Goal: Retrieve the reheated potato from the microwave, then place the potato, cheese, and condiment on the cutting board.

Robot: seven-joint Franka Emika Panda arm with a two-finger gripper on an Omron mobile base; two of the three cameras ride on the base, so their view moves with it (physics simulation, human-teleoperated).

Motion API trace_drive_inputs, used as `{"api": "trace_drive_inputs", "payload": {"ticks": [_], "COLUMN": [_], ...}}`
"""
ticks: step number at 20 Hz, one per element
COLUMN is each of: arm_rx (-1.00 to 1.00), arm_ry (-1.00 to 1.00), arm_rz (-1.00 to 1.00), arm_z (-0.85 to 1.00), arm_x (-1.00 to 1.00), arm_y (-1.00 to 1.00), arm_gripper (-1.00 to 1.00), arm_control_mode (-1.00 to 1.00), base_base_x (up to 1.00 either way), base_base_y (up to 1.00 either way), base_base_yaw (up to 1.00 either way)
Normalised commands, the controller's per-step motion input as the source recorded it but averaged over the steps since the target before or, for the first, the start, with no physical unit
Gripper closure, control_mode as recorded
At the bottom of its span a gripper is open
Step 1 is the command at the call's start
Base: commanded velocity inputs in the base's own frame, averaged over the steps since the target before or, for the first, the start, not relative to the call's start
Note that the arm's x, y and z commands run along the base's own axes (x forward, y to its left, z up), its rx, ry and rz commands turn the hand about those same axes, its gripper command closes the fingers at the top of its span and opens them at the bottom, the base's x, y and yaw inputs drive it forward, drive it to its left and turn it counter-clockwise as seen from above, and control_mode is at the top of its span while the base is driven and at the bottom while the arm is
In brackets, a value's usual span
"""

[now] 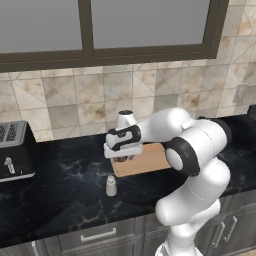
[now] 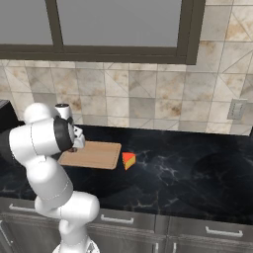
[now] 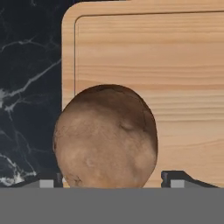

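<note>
Potato (image 3: 106, 136): brown, rough-skinned, lying on the left end of the board (image 3: 175, 65), close to its left edge. Judged already delivered; first of three items.

Gripper (image 3: 116, 179): directly over the potato, pointing down. Tips stand apart on either side of it with a gap showing at each side, so the hold reads as let go rather than clamped. Hand sits low, just above the board, which fits a set-down and not a drop.

Board: light wood, rounded corners, flat on the black counter (image 1: 65, 175), in the middle of the worktop near the tiled wall. Collecting point for all three items.

Shaker (image 1: 111, 186): small, grey, upright on the counter, nearer than the board and a little to its left, apart from it. Not yet moved.

Cheese (image 2: 128, 160): orange wedge, on the counter just beside the board's right end, off the wood. Not yet moved.

Toaster (image 1: 15, 150): black, far left of the counter, well apart; no part in the job.

Next move, as a judgement: lift the hand straight up clear of the potato so it does not roll, then go for the cheese or the shaker.
</note>
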Motion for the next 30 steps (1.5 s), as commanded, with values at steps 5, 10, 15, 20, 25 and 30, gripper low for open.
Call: {"api": "trace_drive_inputs", "payload": {"ticks": [5, 10, 15, 20, 25, 30], "arm_rx": [-0.01, -0.05, -0.06, -0.05, 0.00, 0.00], "arm_ry": [0.00, 0.00, 0.00, 0.00, 0.01, 0.03], "arm_rz": [0.00, 0.00, 0.00, 0.00, 0.04, 0.06], "arm_z": [0.06, 0.14, 0.34, 0.45, 0.34, 0.27], "arm_x": [-0.07, -0.13, -0.15, -0.30, -0.54, -0.58], "arm_y": [0.00, 0.02, 0.08, 0.14, 0.08, 0.06], "arm_gripper": [-1.00, -1.00, -1.00, -1.00, -1.00, -1.00], "arm_control_mode": [-1.00, -1.00, -1.00, -1.00, -1.00, -1.00], "base_base_x": [0.00, 0.00, 0.00, 0.00, 0.00, 0.00], "base_base_y": [0.00, 0.00, 0.00, 0.00, 0.00, 0.00], "base_base_yaw": [0.00, 0.00, 0.00, 0.00, 0.00, 0.00]}}
